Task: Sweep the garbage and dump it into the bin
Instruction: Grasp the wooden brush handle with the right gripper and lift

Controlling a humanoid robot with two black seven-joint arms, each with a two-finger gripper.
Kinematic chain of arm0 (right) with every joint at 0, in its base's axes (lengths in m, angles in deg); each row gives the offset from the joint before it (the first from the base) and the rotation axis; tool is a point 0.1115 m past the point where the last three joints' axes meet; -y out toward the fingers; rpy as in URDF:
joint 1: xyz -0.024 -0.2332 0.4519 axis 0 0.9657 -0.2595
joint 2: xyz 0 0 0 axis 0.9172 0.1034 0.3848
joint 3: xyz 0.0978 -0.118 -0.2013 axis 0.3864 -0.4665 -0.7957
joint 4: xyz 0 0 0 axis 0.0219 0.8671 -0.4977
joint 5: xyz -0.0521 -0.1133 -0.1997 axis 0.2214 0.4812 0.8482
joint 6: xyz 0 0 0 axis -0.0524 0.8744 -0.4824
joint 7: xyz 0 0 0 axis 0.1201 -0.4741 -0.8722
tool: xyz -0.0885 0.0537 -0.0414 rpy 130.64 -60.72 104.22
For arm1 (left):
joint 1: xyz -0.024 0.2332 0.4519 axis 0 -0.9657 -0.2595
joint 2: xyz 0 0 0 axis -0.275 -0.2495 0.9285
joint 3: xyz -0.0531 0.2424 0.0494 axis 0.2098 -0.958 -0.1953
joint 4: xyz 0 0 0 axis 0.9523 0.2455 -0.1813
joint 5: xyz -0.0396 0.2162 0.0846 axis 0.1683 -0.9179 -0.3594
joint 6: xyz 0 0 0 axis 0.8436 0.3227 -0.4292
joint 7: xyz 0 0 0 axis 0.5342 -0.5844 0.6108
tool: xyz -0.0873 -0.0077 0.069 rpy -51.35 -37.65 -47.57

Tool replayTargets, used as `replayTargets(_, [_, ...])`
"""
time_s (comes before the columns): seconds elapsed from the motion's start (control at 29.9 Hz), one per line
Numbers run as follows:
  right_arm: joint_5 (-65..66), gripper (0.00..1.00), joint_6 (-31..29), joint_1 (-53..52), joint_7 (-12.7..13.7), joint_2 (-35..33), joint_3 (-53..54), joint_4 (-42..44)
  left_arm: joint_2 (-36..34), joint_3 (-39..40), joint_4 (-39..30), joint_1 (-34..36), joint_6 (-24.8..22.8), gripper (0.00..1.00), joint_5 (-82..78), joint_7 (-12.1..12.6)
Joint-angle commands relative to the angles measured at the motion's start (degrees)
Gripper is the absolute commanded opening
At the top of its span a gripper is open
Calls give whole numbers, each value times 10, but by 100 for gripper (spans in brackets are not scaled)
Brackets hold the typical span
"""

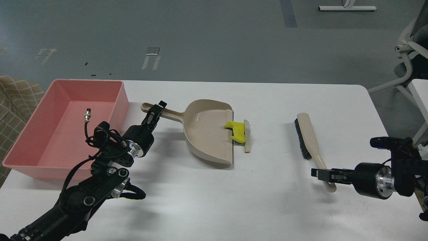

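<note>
**Grip first, then sweep**

Left claw (157,112) sits at the dustpan (209,134) handle, right claw (322,174) at the brush (309,140) handle — grip unclear on both. Garbage (240,131) lies mid-frame at the pan's lip; bin (67,127) left. Sweep gently leftward.

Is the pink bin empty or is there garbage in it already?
Empty. The pink bin shows only bare floor and walls; the yellow sponge piece and white slice lie at the dustpan lip.
</note>
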Motion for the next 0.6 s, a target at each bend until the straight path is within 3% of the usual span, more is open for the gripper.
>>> replayTargets(0.0, [-2,11,0,-2,12,0,0,-1,0,0,-1,1,0,0,0,0])
replayTargets(0.03, [-3,1,0,-3,24,0,1,-3,0,0,-1,0,0,0,0,0])
replayTargets(0.07, [-4,0,0,-4,27,0,1,-3,0,0,-1,0,0,0,0,0])
replayTargets(0.57, [-4,0,-12,-57,32,0,5,1,0,0,-8,1,0,0,0,1])
